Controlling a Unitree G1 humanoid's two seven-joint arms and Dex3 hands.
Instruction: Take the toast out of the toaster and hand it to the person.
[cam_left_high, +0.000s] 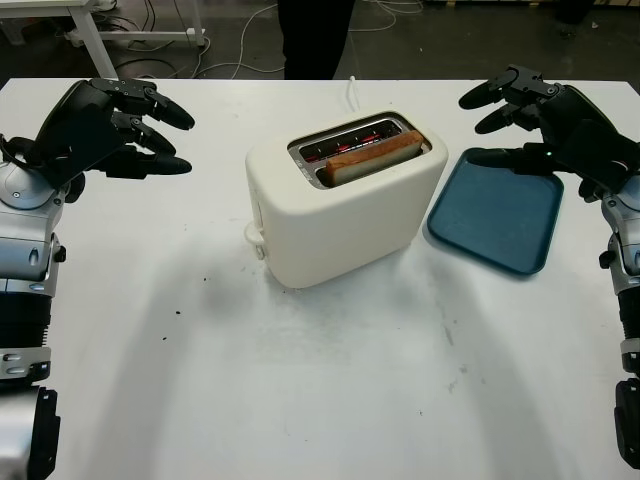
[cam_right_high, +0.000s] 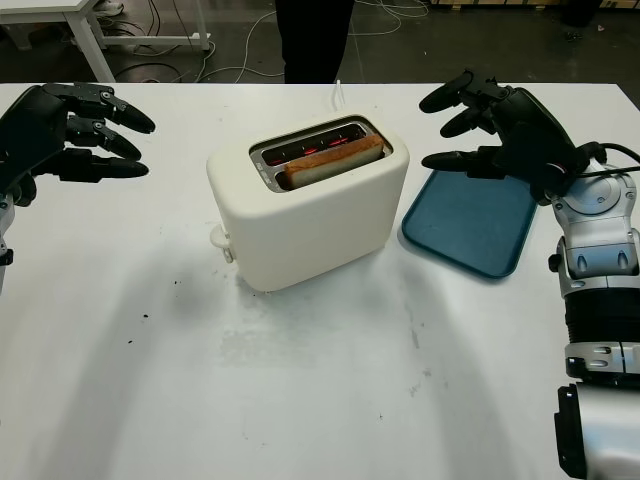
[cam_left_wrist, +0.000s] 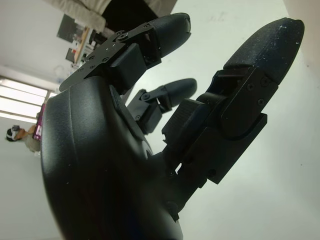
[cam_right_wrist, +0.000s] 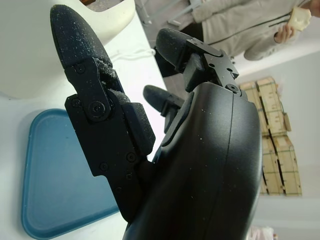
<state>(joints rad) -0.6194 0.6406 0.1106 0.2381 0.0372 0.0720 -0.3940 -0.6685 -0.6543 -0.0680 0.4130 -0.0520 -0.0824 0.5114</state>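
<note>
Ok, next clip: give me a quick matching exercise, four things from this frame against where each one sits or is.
Things:
1. toast
2. tray
3. left hand
4. person

Places:
A. standing beyond the table's far edge
B. flat on the table, on the toaster's right
C. raised above the table, left of the toaster, open
D. standing in the toaster's near slot

The toaster is at the table's middle; the right hand is open above the tray's far end.

Pairs: 1-D, 2-B, 3-C, 4-A
</note>
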